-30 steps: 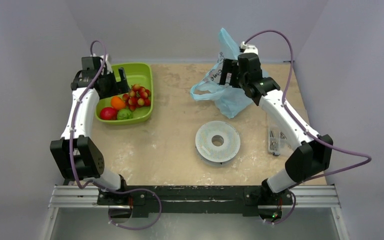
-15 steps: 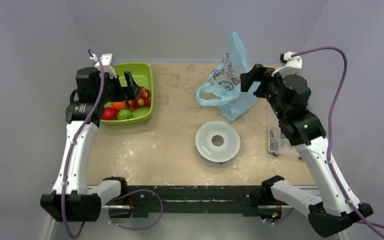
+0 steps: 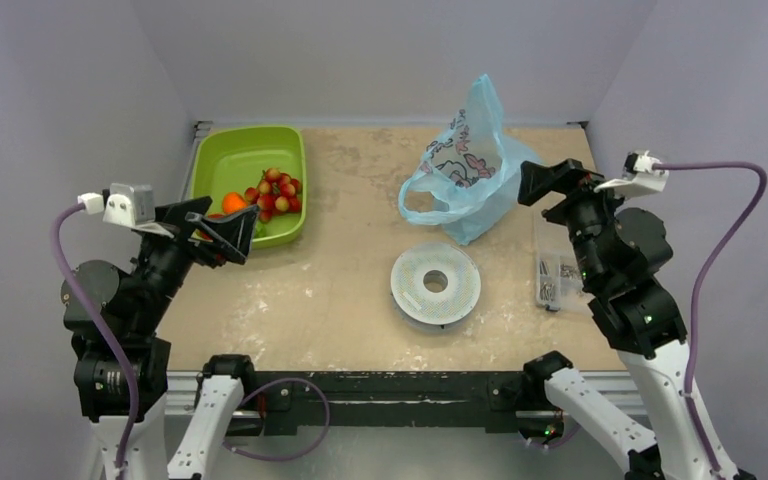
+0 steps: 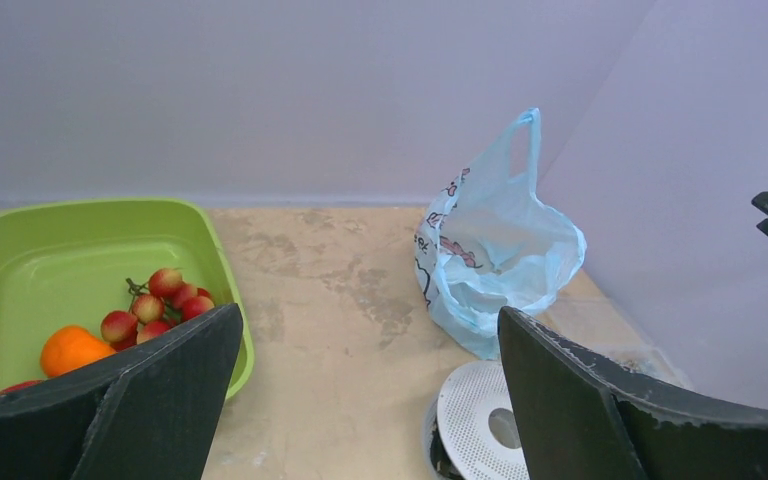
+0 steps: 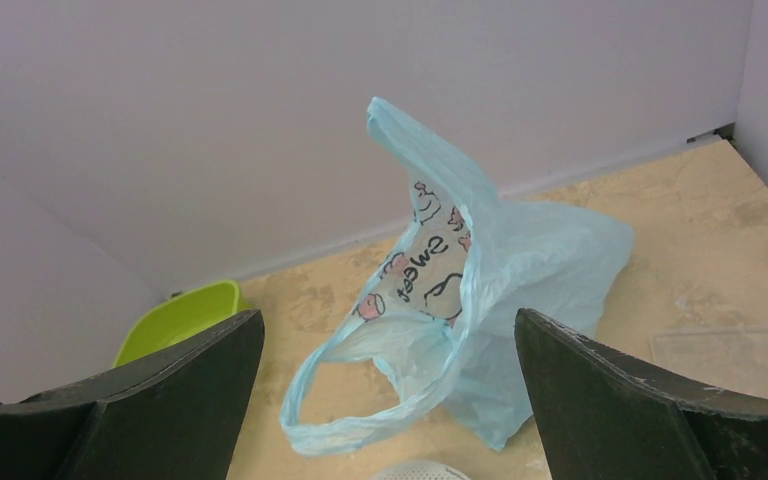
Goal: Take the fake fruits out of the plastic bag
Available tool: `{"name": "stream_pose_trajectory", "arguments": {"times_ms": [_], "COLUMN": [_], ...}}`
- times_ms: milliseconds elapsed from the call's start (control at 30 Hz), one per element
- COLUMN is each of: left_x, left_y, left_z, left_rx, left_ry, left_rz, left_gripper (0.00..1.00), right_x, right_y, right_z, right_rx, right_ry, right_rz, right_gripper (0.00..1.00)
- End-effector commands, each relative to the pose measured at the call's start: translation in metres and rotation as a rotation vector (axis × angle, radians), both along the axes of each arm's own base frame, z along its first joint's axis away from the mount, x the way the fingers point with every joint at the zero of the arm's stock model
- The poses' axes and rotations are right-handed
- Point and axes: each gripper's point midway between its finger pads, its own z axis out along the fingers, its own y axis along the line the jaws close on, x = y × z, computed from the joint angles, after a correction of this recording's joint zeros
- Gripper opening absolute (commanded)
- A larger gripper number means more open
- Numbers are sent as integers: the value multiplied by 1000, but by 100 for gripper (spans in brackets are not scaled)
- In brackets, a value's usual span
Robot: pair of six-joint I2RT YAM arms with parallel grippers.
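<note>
- Both arms have pulled back toward the near edge of the tabletop (image 3: 340, 270) since a second ago. Then the left gripper (image 3: 222, 236) was over the tray and the right gripper (image 3: 548, 183) was at the bag.
- Left gripper: jaws spread wide, nothing between them, raised at the tray's near side.
- Right gripper: jaws also wide apart and empty, just to the right of the plastic bag (image 3: 465, 180) and clear of it.
- The plastic bag stands by itself at the far middle of the tabletop. One loop handle points upward, the other droops open toward the left, and the printed white panel faces the front.
- The fake fruits (image 3: 270, 195) lie in the lime-green tray (image 3: 245, 150) at the far left, well apart from the bag. The cluster of small red balls (image 3: 275, 190) sits beside the orange piece (image 3: 234, 203); the left arm hides the tray's near corner in the overhead view.
- A white perforated disc (image 3: 436, 283) lies flat in front of the bag.
- A clear box of small metal parts (image 3: 552, 275) sits near the right edge.
</note>
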Motion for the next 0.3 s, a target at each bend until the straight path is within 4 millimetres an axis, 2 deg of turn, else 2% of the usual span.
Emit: {"name": "stream_pose_trajectory", "arguments": {"times_ms": [0, 133, 267], "left_x": [-2, -11, -15], "left_y": [-1, 0, -1], "left_z": [-18, -18, -19], "left_rx": [-32, -28, -35], "left_ry": [67, 55, 70], "left_rz": [1, 5, 1], "left_gripper": [100, 100, 100], "right_x": [-8, -16, -18], "right_y": [-15, -12, -21], "right_z": [8, 1, -5], "right_rx": [50, 76, 56], "right_ry": [-43, -36, -61], "right_rz": [-70, -39, -79], "right_gripper": [99, 99, 99]}}
